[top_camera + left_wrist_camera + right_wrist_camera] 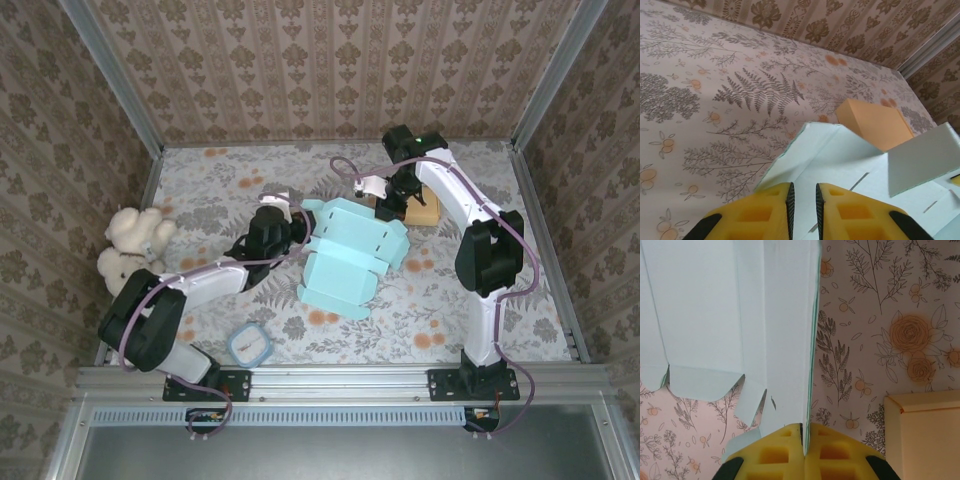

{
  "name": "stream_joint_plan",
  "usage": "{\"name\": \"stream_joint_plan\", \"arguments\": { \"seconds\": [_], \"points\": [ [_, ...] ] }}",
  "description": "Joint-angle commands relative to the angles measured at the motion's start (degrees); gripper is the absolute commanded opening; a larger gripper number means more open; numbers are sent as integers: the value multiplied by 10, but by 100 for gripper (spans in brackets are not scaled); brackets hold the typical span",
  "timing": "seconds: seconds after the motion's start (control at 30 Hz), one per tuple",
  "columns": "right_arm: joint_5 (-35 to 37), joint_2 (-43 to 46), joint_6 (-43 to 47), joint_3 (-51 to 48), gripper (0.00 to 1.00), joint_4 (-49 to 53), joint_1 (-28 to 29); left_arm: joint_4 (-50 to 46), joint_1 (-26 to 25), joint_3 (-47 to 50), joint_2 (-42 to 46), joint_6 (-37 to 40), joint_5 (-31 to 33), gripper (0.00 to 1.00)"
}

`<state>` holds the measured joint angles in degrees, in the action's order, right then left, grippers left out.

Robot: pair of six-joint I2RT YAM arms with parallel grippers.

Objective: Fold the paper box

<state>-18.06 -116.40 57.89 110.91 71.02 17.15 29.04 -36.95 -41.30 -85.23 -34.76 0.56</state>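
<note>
- The right gripper [805,446] has its yellow pads pressed together on a thin upright edge of the paper box [715,315]; the light panel runs straight down into the seam between them.
- From above, the right gripper [393,195] sits at the far right edge of the paper box [350,260], just beside a tan block [426,210].
- In the right wrist view that tan block [925,435] lies on the cloth to the right of the pads, apart from the paper.
- The left gripper [803,206] has its pads drawn to a narrow slot, with pale card showing through the gap; whether they nip the card I cannot tell.
- From above, the left gripper [290,222] is at the left edge of the box, by a raised flap.
- The paper box [840,160] is pale blue and partly folded, with panels and flaps standing at angles; it lies mid-table between the two arms.
- The tan block [875,125] shows beyond the card in the left wrist view.
- The table [480,300] carries a floral cloth.
- A cream plush toy [132,245] sits at the left edge, well apart from the box.
- A small blue-rimmed lid [248,345] lies near the left arm's base.
</note>
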Motion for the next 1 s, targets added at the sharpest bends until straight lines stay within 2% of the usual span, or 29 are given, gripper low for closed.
{"name": "stream_joint_plan", "arguments": {
  "seconds": [0.0,0.23,0.6,0.8,0.97],
  "points": [
    [-12,17,7,-12,0,-13,4,0,4,-37,-8,-8,-31,21],
    [6,27,0,-28,0,-42,9,-10,0,-58,-13,-2,-38,21],
    [13,32,-10,-30,0,-52,29,-24,-68,-122,-71,20,-42,20],
    [10,36,-6,-37,0,-56,38,-31,-63,-132,-80,24,-24,20],
    [20,35,-5,-44,0,-62,37,-31,-41,-93,-47,28,-20,20]
  ]
}}
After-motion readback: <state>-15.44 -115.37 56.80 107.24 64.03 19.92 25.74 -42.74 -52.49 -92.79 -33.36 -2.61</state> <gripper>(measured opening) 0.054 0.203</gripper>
